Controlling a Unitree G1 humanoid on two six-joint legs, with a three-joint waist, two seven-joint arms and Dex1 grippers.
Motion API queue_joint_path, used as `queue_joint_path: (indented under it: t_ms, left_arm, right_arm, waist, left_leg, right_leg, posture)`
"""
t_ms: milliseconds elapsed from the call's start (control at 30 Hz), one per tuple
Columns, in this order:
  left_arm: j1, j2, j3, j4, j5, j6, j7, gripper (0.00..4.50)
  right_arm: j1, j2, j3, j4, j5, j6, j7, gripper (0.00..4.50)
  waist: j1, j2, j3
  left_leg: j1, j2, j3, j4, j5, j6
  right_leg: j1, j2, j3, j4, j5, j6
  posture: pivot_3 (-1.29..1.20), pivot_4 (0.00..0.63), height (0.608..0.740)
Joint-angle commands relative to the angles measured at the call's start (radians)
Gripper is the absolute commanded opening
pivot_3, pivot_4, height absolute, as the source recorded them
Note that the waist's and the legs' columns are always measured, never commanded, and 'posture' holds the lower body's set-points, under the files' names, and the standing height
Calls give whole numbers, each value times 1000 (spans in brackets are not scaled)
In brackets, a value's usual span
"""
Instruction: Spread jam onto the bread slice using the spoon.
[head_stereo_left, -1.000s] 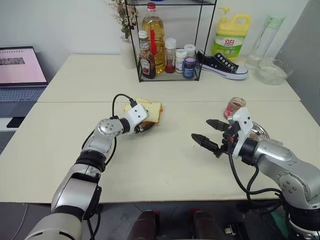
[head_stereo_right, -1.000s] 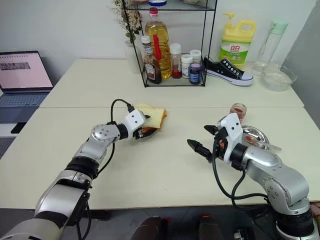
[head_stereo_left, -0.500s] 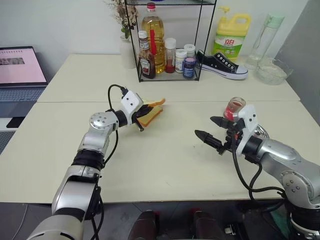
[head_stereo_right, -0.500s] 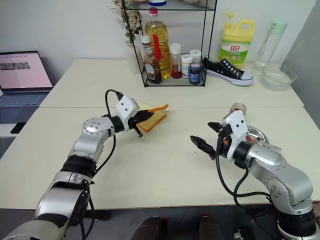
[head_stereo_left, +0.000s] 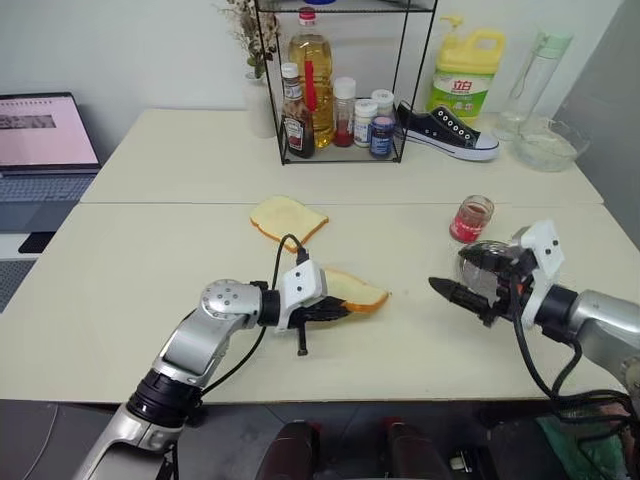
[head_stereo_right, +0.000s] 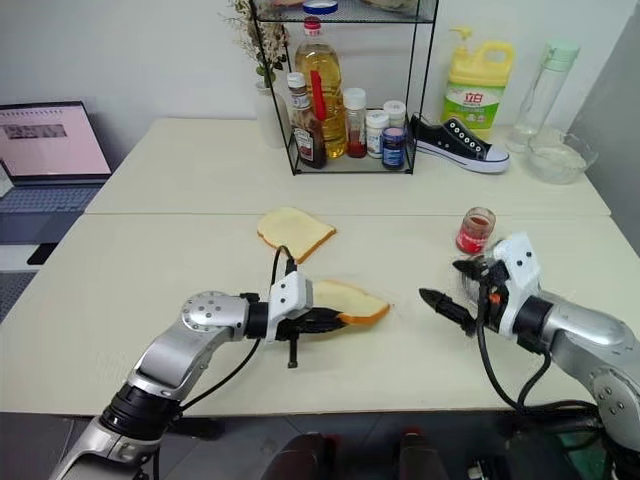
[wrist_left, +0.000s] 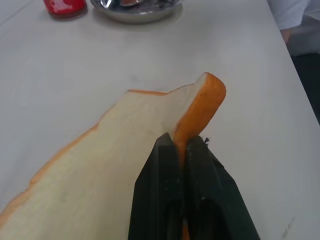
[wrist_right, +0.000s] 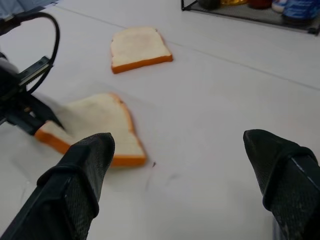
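My left gripper (head_stereo_left: 335, 310) is shut on the crust edge of the bread slice (head_stereo_left: 358, 292), a pale slice with a tan crust; its far end rests low over the table's near middle. In the left wrist view the fingers (wrist_left: 165, 165) pinch the crust of the bread slice (wrist_left: 115, 150). The jam shows as the red contents of a small glass jar (head_stereo_left: 471, 218) to the right. My right gripper (head_stereo_left: 450, 270) stands open and empty right of the slice, in front of the jar. The spoon is hidden.
A second slice (head_stereo_left: 288, 218) lies farther back. A round steel dish (wrist_left: 135, 19) sits beside the jar, behind my right gripper. At the back stand a wire rack of bottles (head_stereo_left: 330, 90), a shoe (head_stereo_left: 445, 130), a detergent bottle (head_stereo_left: 465, 70) and a laptop (head_stereo_left: 45, 135).
My left gripper shut on the top slice, lifted it off the other slice and carried it nearer and to the right. The right gripper drew back to the right, still open.
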Motion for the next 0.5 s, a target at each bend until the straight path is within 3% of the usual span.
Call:
queue_joint_path:
  t_ms: [33, 400, 433, 500]
  left_arm:
    - [-38, -32, -25, 12, 24, -11, 22, 28]
    - [-53, -44, -54, 72, 51, -33, 4, 28]
    - [-52, -41, -51, 63, 39, -21, -5, 496]
    - [-42, -25, -36, 21, -6, 25, -39, 966]
  right_arm:
    - [39, -22, -23, -48, 35, 4, 24, 4500]
    - [16, -21, -3, -36, 46, 0, 1, 4500]
    - [16, -22, -2, -39, 54, 4, 3, 4500]
    - [18, -29, -3, -46, 69, 12, 11, 4500]
  waist:
    - [-1, 0, 0]
    - [-4, 0, 0]
    - [-4, 0, 0]
    - [-4, 0, 0]
  left_leg:
    - [0, 0, 0, 0, 0, 0]
    - [1, 0, 0, 0, 0, 0]
    - [1, 0, 0, 0, 0, 0]
    - [1, 0, 0, 0, 0, 0]
  right_leg:
    - [0, 0, 0, 0, 0, 0]
    - [0, 1, 0, 0, 0, 0]
    - [0, 1, 0, 0, 0, 0]
    - [0, 1, 0, 0, 0, 0]
  posture:
    - [0, 150, 740]
    - [0, 150, 740]
    - [0, 150, 740]
    - [0, 150, 740]
